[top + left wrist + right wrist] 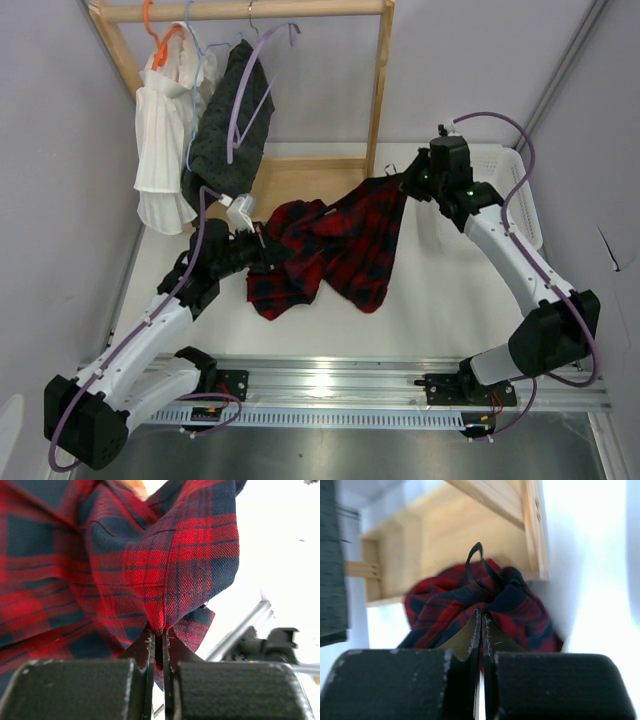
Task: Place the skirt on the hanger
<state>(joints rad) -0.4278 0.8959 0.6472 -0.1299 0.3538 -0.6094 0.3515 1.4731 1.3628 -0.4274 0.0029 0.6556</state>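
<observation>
The red-and-black checked skirt [335, 245] hangs stretched between both arms above the white table. My left gripper [268, 248] is shut on its left edge; in the left wrist view the cloth [165, 580] is pinched between the fingertips [161, 632]. My right gripper [397, 183] is shut on the skirt's upper right corner, where the bunched cloth [485, 600] and a black loop [479, 562] show above the jaws [481, 617]. The lilac hanger [250, 95] hangs from the wooden rail [250, 10] at the back, over a dark dotted garment [232, 130].
A white pleated garment [165, 150] on an orange hanger [160, 40] and a pale blue hanger [200, 60] share the rail. The wooden rack's post [380, 90] and base [300, 180] stand behind the skirt. A white basket [510, 190] sits at the right.
</observation>
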